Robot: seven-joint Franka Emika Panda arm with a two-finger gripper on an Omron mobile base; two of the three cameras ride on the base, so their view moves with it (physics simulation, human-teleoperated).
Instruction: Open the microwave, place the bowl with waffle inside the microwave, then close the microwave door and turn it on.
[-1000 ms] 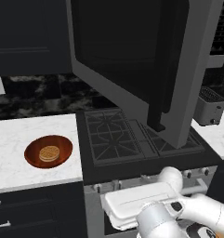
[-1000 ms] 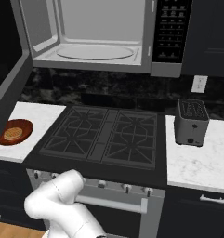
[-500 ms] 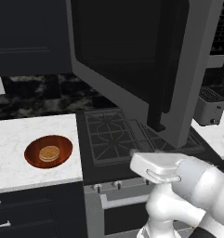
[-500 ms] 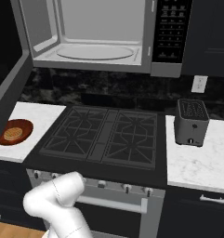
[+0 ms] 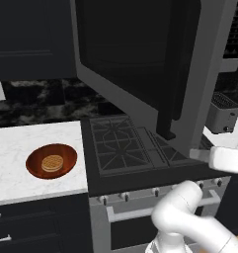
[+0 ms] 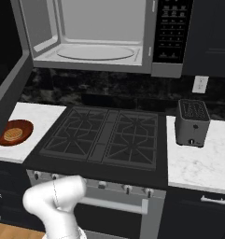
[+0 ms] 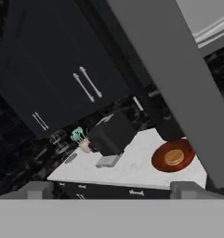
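One microwave (image 6: 104, 37) hangs above the stove (image 6: 104, 137), its microwave door (image 5: 140, 64) swung wide so the cavity can take the bowl (image 5: 51, 161), which sits left of the stove holding the waffle (image 5: 52, 162); the gripper (image 7: 111, 188), apparently empty, is spread wide.

Both base views are looking forward and down over the black gas stovetop (image 5: 128, 146) (image 6: 104, 135) from opposite sides; hand view is tilting, facing the white marble counter (image 7: 132, 165).

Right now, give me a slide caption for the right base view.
Microwave open above the stove, waffle in bowl waiting on the left counter.
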